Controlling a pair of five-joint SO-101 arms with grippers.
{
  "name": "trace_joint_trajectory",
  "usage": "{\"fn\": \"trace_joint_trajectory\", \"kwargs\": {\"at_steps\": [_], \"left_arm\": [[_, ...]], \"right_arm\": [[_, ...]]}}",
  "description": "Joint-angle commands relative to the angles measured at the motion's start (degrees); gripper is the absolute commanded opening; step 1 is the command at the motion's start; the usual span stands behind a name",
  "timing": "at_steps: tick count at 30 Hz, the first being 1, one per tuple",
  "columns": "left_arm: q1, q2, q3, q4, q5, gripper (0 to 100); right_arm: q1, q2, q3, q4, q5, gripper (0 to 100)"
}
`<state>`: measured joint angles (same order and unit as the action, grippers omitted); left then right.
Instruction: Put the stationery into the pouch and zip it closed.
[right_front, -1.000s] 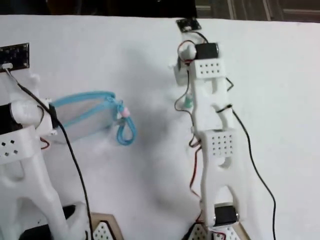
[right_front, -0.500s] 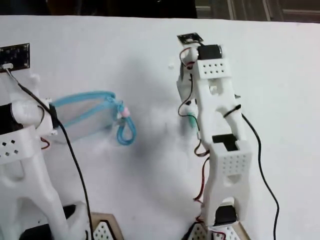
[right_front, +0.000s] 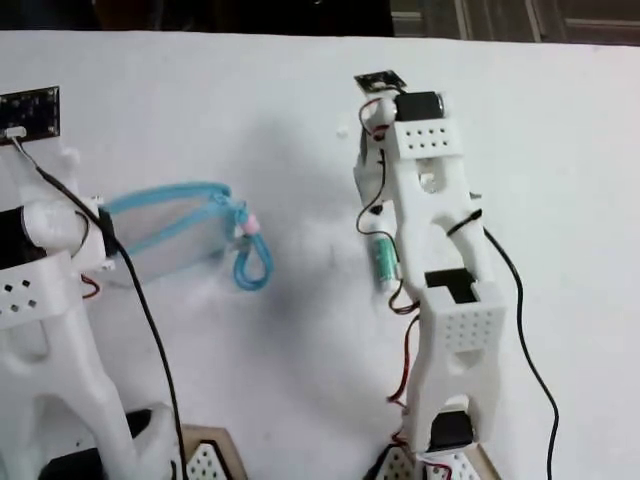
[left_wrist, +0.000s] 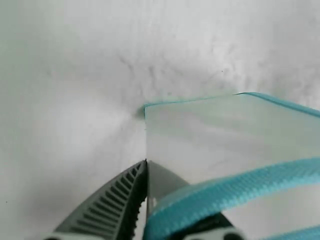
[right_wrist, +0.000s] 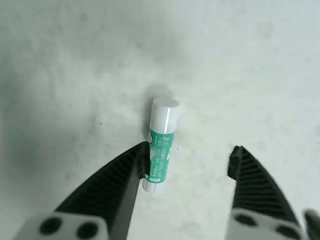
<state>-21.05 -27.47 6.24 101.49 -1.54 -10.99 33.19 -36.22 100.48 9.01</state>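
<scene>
A green and white glue stick (right_front: 383, 260) lies on the white table beside the right arm. In the right wrist view the glue stick (right_wrist: 161, 145) rests flat, touching the tip of one finger (right_wrist: 131, 167), while my right gripper (right_wrist: 187, 159) stands open just above it. The clear pouch (right_front: 165, 235) with blue trim lies at the left, its blue loop (right_front: 252, 262) pointing toward the table's middle. My left gripper (left_wrist: 146, 172) is shut on the pouch (left_wrist: 225, 135) at its blue-edged rim. I cannot see anything inside the pouch.
The right arm's white links (right_front: 440, 250) and black cable (right_front: 520, 330) stretch over the table's right half. The left arm's body (right_front: 50, 330) takes up the front left corner. Bare white table (right_front: 300, 150) lies between pouch and glue stick.
The right arm has shifted only a little. The glue stick, mostly hidden under the arm before, now lies in plain sight on the table. The left arm and pouch kept still.
</scene>
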Motion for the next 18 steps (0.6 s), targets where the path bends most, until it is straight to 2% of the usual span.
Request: {"fn": "trace_joint_trajectory", "kwargs": {"at_steps": [1, 4, 8, 18], "left_arm": [[0.4, 1.8, 0.1, -0.5, 0.3, 2], [0.4, 1.8, 0.1, -0.4, 0.3, 2], [0.4, 1.8, 0.1, -0.4, 0.3, 2], [0.4, 1.8, 0.2, -0.5, 0.3, 2]], "right_arm": [[-0.7, 3.6, -0.4, -0.2, 2.4, 27.2], [-0.7, 10.3, -0.8, -2.5, 5.9, 19.9], [-0.7, 14.9, -2.1, -2.9, 5.9, 13.2], [-1.8, 20.4, -5.6, -6.9, 5.9, 12.7]]}}
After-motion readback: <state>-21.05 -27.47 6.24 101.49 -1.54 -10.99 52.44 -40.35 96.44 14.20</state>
